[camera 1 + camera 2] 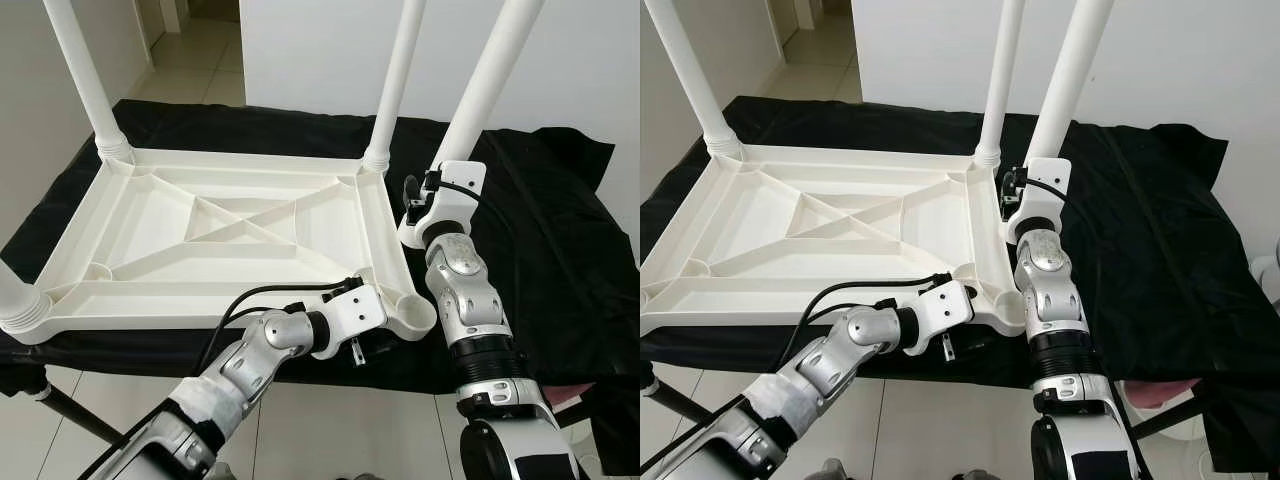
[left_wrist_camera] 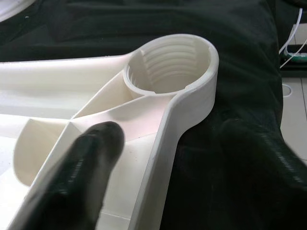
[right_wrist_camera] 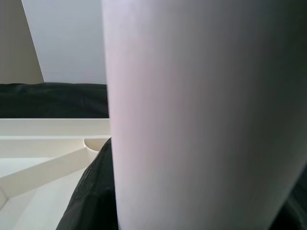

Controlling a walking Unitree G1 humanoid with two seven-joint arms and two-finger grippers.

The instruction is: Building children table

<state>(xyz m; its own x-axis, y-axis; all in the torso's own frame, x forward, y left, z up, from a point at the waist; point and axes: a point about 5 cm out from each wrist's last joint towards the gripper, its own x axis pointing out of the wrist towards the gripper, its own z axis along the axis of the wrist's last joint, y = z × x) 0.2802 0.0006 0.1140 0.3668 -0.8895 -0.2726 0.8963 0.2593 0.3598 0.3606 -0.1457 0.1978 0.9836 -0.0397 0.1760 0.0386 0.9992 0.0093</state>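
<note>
A white tabletop (image 1: 230, 235) is laid upside down on a desk (image 1: 560, 230) draped in black cloth, its ribbed underside turned up. Three white legs are seen fixed upright in its corner sockets: one (image 1: 85, 80) at the far left corner, one (image 1: 398, 80) at the far right corner, and one (image 1: 15, 295) at the near left corner. The socket (image 2: 168, 64) at the near right corner of the tabletop is shown open, with thread rings visible inside it. A fourth leg (image 1: 490, 75) is held by the right gripper (image 1: 425, 195) just beside the right edge of the tabletop, tilted, with its top leaning away from the tabletop; the jaws are closed on this leg, which is seen close up in the right wrist view (image 3: 201, 115). The left gripper (image 1: 362, 330) is placed at the near edge of the tabletop, just beside the open socket. In the left wrist view one black finger (image 2: 81, 177) is seen inside the tabletop's rim and the other outside it over the cloth, so the jaws are parted, astride the rim; whether the rim is pinched cannot be told. Pale floor tiles (image 1: 330, 430) are seen below the near edge of the desk.
</note>
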